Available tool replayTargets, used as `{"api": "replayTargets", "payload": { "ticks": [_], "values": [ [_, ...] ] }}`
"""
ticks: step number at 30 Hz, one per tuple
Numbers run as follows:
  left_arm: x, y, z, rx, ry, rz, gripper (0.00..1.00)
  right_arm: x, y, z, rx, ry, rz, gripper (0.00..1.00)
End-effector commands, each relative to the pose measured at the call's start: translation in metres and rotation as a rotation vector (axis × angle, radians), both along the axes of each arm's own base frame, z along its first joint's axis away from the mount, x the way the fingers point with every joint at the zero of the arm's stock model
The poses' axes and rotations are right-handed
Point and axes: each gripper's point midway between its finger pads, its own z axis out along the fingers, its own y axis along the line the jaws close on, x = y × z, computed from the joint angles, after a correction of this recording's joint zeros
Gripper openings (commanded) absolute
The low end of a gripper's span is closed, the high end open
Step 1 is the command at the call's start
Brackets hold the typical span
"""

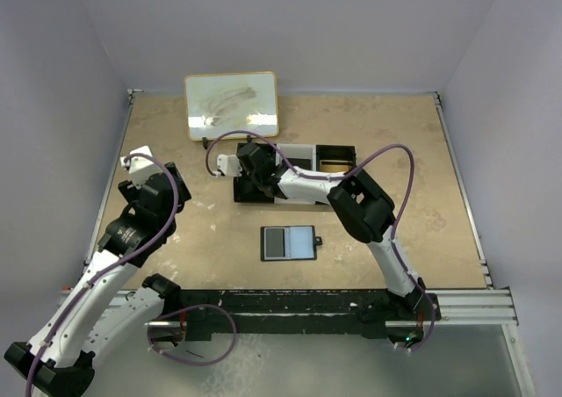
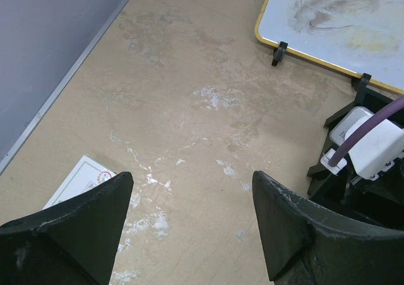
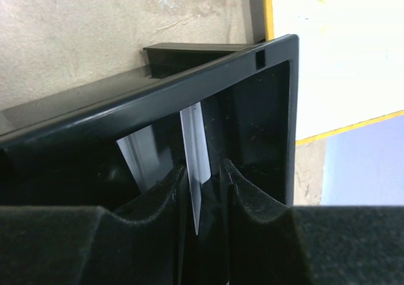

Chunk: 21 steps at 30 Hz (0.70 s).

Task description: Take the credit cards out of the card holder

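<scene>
The right pincer [image 3: 203,169] is drawn nearly together and clamped on a thin pale card [image 3: 197,193], held edge-on between its two dark padded fingers [image 3: 165,200], and it sits inside the left end compartment of the black tray [image 3: 189,77]. Just left of that card a second pale strip [image 3: 144,162] leans in the same compartment; whether it is another card cannot be told. The tray has three compartments, and the rightmost one shows something yellowish [image 1: 336,162]. Behind the tray stands one whiteboard [image 1: 232,104] with a yellow rim and smeared marks. The one card holder [image 1: 288,242] lies opened flat on the table [image 1: 413,186], nearer the arm bases than the tray and well apart from both pincers: a small black folding piece with a dark grey left panel, a shiny pale blue-grey right panel and a small tab sticking out at its right edge. The left pincer [image 2: 192,178] hangs over bare table at the left with its fingers wide apart and nothing between them; one white card [image 2: 79,181] with a red mark lies on the table just beside its left finger
</scene>
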Motion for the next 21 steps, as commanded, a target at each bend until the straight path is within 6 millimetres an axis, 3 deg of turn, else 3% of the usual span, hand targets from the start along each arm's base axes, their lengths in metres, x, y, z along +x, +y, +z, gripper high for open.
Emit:
{"api": "replayTargets", "payload": {
  "ticks": [1,8,12,17,21],
  "values": [
    [0.003,0.001,0.004,0.002,-0.015,0.002,0.74,0.001,0.003,0.023,0.037,0.008,-0.004,0.3],
    [0.004,-0.001,0.002,0.002,-0.004,-0.008,0.74,-0.007,-0.002,0.021,0.037,0.078,-0.008,0.38],
    [0.005,-0.004,-0.001,0.003,0.008,-0.019,0.74,-0.005,-0.005,0.022,0.055,0.094,-0.037,0.55],
    [0.006,-0.005,-0.003,0.005,0.016,-0.023,0.74,0.004,-0.01,0.029,0.089,0.059,-0.091,0.56],
    [0.006,-0.005,-0.004,0.005,0.021,-0.025,0.74,0.004,-0.005,0.048,0.161,0.046,-0.096,0.56]
  ]
}}
